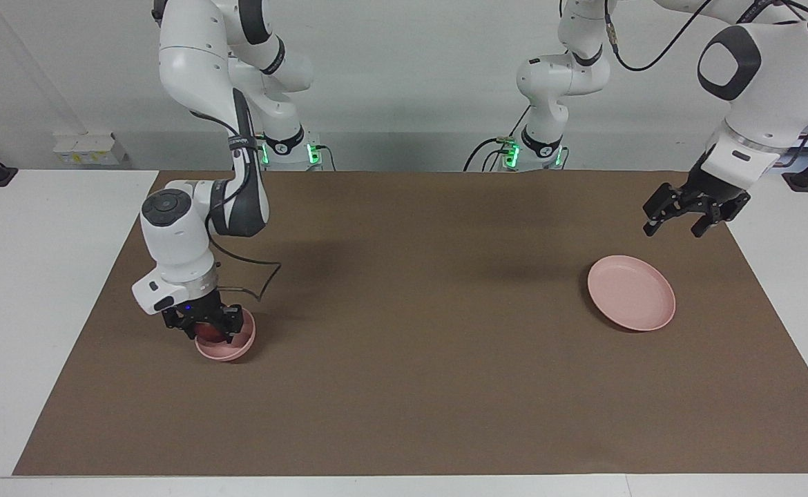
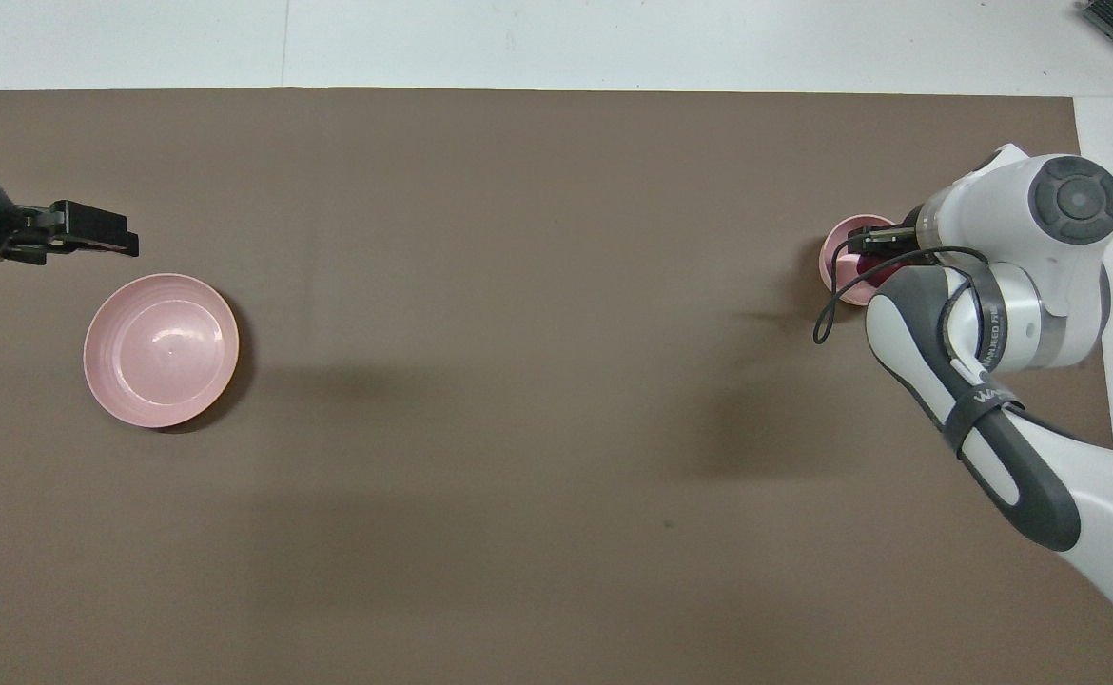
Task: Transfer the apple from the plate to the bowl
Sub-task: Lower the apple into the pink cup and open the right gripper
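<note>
**A:** Where is the right pincer (image 1: 205, 326)?

**B:** Low in the bowl (image 1: 233, 347), at the right arm's end of the table (image 1: 404, 414). From the facing camera its fingers sit on either side of the apple (image 1: 208, 334), which shows as a dark red patch between them, inside the bowl's rim.

**A:** So it is clenched on the apple?

**B:** The fingers are around it and look to be touching it, so yes, grasping the apple. Whether the apple already rests on the bowl's floor under the pincer I cannot tell; the pincer body covers most of it.

**A:** What does the overhead camera add?

**B:** Little. The right arm's wrist covers most of the bowl (image 2: 840, 266); only one pink edge sticks out from under the pincer (image 2: 875, 249), with a sliver of red, the apple (image 2: 878, 275), next to it.

**A:** And the left pincer (image 1: 680, 222)?

**B:** It hangs in the air at the left arm's end of the table, moving. Its fingers are spread apart with nothing between them, so released. The plate (image 1: 631, 292) lies on the brown table cover just below and a little nearer to the robots than that pincer; it has nothing on it.

**A:** Is the plate close to the right pincer?

**B:** No, well apart from it, toward the table's left-arm end.
</note>
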You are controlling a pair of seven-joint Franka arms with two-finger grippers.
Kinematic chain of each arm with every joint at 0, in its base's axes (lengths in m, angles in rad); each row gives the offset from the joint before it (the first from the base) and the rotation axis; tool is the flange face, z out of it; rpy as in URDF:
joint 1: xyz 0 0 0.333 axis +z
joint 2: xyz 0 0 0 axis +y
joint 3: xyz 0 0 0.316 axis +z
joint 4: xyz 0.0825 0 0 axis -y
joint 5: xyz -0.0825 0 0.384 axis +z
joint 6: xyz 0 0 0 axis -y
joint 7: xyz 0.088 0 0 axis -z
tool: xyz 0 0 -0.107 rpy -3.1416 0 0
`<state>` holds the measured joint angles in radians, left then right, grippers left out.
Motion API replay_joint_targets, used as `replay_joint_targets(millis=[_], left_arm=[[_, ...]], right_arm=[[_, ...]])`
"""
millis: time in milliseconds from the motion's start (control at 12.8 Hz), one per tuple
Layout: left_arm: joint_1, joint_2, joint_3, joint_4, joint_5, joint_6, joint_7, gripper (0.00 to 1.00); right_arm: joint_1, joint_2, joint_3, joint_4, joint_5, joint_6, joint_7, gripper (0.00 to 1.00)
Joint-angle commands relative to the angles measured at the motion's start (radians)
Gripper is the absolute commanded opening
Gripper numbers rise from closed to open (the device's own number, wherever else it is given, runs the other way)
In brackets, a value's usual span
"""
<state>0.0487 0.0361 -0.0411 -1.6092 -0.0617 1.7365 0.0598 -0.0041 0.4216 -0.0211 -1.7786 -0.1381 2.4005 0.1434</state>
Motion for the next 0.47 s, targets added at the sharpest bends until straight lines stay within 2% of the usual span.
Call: replay_joint_targets(millis=[0, 235, 313, 391], left_arm=[[-0.021, -0.061, 0.013, 0.0, 0.034, -0.084, 0.017, 1.0], [-0.029, -0.079, 0.021, 0.035, 0.026, -0.196, 0.017, 1.0], [-0.029, -0.067, 0.021, 0.061, 0.028, -0.24, 0.017, 1.0], [-0.024, -0.055, 0.02, 0.077, 0.031, -0.279, 0.017, 1.0]], right_arm=[[-0.002, 0.011, 0.007, 0.021, -0.012, 0.002, 0.044, 0.78], [-0.001, 0.008, 0.007, 0.021, -0.009, 0.002, 0.045, 0.84], [-0.001, 0.008, 0.007, 0.021, -0.011, 0.002, 0.044, 0.94], [-0.001, 0.008, 0.007, 0.021, -0.009, 0.002, 0.044, 0.99]])
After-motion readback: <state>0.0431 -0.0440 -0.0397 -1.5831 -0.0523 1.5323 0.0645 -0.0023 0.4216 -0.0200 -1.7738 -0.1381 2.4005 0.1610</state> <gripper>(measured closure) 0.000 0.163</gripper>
